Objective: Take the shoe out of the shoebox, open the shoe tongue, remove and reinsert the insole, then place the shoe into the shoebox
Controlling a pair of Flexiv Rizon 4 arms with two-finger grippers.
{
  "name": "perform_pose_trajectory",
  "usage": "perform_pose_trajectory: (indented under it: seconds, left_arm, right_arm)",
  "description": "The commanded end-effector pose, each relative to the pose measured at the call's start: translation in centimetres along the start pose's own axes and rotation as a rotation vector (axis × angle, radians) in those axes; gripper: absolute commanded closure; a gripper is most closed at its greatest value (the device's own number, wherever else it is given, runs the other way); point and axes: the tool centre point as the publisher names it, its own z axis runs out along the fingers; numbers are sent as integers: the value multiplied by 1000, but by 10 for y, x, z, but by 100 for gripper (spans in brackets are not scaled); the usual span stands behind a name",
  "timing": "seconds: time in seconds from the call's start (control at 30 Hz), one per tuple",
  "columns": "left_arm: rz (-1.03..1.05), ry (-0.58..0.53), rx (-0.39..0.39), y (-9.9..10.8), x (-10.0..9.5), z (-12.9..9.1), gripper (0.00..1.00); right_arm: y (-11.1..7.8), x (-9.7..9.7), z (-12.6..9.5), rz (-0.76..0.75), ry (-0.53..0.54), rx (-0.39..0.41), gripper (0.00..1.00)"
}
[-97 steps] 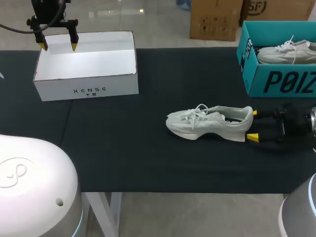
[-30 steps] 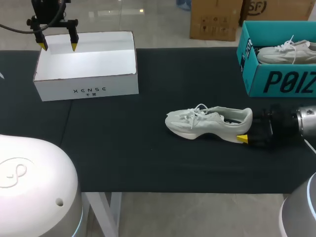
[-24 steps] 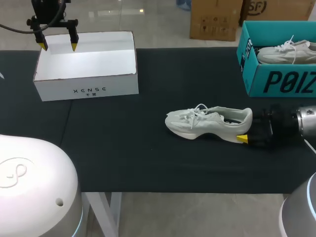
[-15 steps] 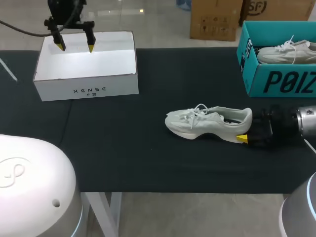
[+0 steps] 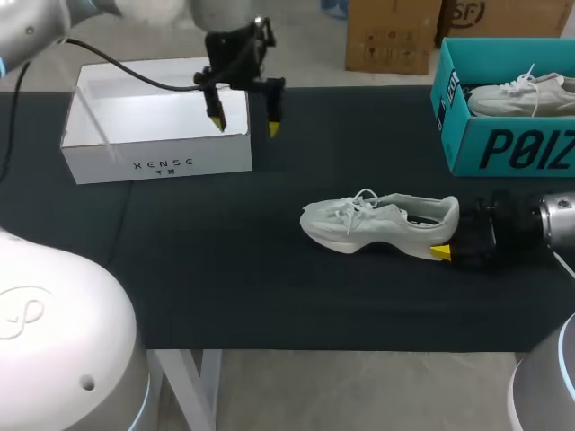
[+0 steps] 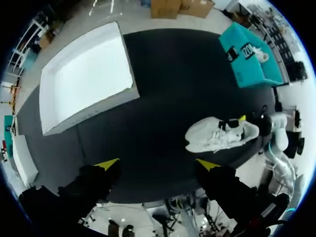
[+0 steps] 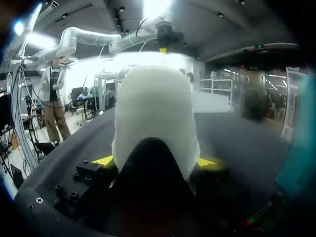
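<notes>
Risk: right gripper (image 7: 155, 162) clamps only the heel of the shoe (image 5: 368, 224), so a tug on the tongue could pivot it or pull it free; left gripper (image 5: 244, 118) is wide open, empty, well short of the toe; shoe is white, laced, upright, toe pointing away from right gripper.

The shoebox (image 5: 157, 166) sits at the far left of the table (image 5: 269, 296), with the left gripper (image 5: 245, 127) above its right end, fingers apart. Right of the middle lies the shoe (image 5: 382, 224), its heel clasped by the right gripper (image 5: 446, 235). A second box (image 5: 503, 148) at the far right holds another shoe (image 5: 517, 94).
</notes>
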Motion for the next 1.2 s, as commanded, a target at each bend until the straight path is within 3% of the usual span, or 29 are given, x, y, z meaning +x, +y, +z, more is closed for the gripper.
perform_pose_trajectory:
  seconds: [0.03, 0.57, 0.9, 1.2]
  left_arm:
    - [-2, -32, 2, -2, 39, 5, 0]
    - [-2, -32, 2, -2, 39, 5, 0]
    - [14, -157, 36, 17, 134, 45, 0]
    - [-24, -203, 37, 19, 170, 80, 0]
  right_arm:
    - [-2, 0, 3, 1, -1, 2, 100]
    - [-2, 0, 3, 1, -1, 2, 100]
    - [-2, 0, 3, 1, -1, 2, 100]
    - [-2, 0, 3, 1, -1, 2, 100]
